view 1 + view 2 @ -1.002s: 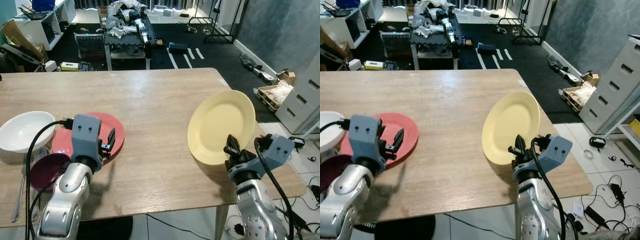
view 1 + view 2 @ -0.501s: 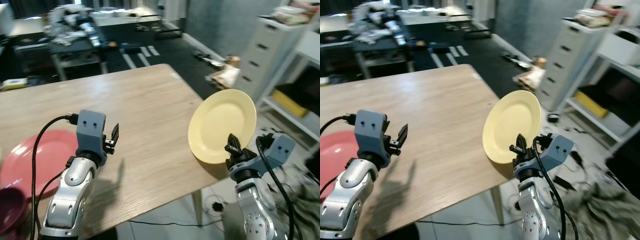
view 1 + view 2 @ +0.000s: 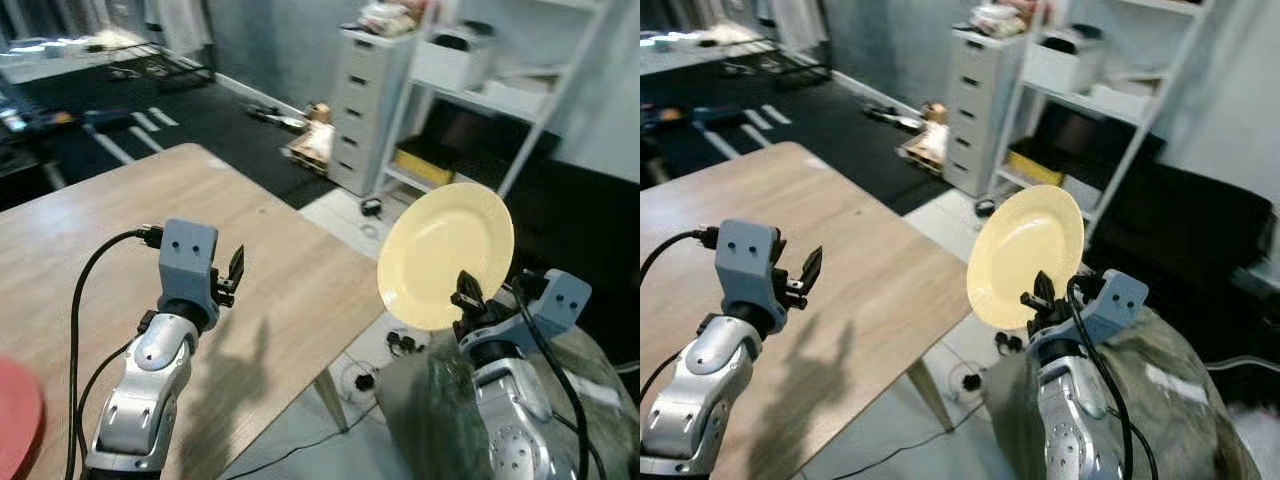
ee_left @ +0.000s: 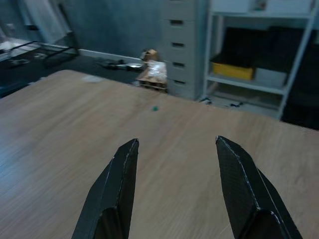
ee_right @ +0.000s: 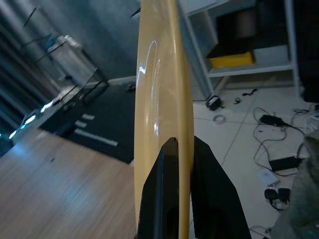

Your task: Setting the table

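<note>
A pale yellow plate [image 3: 445,254] stands on edge in the air beyond the table's right corner, its face toward me. My right gripper [image 3: 466,297] is shut on the plate's lower rim; in the right wrist view the plate [image 5: 158,104] shows edge-on between the two black fingers [image 5: 160,199]. My left gripper [image 3: 234,270] hovers open over the wooden table [image 3: 290,270], with nothing between its fingers [image 4: 114,184]. The rim of a red plate [image 3: 18,418] peeks in at the table's near left.
A grey chest of drawers [image 3: 369,100] and white shelving [image 3: 500,95] holding a yellow bin [image 3: 428,165] stand past the table's corner. Cables [image 3: 372,375] lie on the white floor by the table leg. A grey-green sack [image 3: 435,400] lies beneath my right arm.
The whole view has swung to the right: the red plate and the bowls have slid out on the left, drawers and shelving have come in. Both grippers keep their pose and hold.
</note>
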